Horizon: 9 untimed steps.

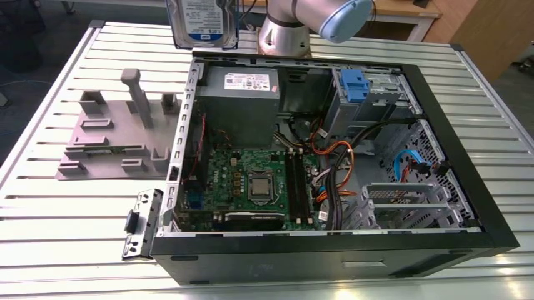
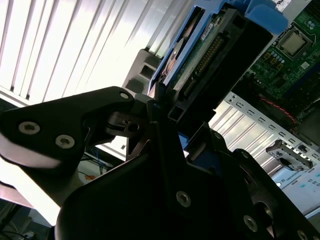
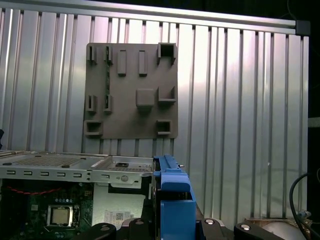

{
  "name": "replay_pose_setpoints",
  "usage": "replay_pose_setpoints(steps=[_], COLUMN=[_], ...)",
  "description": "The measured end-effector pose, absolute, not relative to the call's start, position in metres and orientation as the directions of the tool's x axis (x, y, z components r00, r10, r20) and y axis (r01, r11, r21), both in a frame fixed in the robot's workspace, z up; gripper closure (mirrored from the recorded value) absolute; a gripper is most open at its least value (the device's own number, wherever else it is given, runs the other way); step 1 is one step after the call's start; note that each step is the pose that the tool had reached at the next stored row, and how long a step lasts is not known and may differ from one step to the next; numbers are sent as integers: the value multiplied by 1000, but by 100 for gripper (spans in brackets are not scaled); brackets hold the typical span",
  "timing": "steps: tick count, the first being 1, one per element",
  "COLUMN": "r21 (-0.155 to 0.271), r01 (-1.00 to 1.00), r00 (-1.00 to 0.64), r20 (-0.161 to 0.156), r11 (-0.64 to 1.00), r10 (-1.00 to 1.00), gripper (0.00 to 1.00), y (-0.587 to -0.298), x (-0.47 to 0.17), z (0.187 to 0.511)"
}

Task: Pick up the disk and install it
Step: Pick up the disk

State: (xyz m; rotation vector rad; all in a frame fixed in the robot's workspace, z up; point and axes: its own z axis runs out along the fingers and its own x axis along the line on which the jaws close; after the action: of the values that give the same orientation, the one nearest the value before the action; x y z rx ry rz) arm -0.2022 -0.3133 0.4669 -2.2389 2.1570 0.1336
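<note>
1. Grey plastic stand with posts (image 1: 117, 134) rests on the ribbed metal worktop (image 1: 50, 206)
2. Silver labelled disk in blue bracket (image 1: 202, 25) hangs aloft near the case, black claw (image 2: 159, 107) clamped tight on it, presumably to install it in the case
3. Open black computer case (image 1: 334, 150) lies flat, bays exposed

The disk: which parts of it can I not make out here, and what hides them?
- Exterior view: the disk is cut off at its upper part by the top edge.
- Second wrist view: the hand, shut on the disk, covers its near end; its label faces away.
- First wrist view: the disk is edge-on behind its blue bracket, cut off by the picture's edge.
</note>
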Motion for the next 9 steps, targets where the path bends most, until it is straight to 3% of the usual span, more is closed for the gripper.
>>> replay_pose_setpoints(steps=[9], r21=[38], r01=[-999], r00=[36], r20=[-82], r11=[-39], r10=[-996], gripper=[64], y=[-315], x=[-202], z=[467])
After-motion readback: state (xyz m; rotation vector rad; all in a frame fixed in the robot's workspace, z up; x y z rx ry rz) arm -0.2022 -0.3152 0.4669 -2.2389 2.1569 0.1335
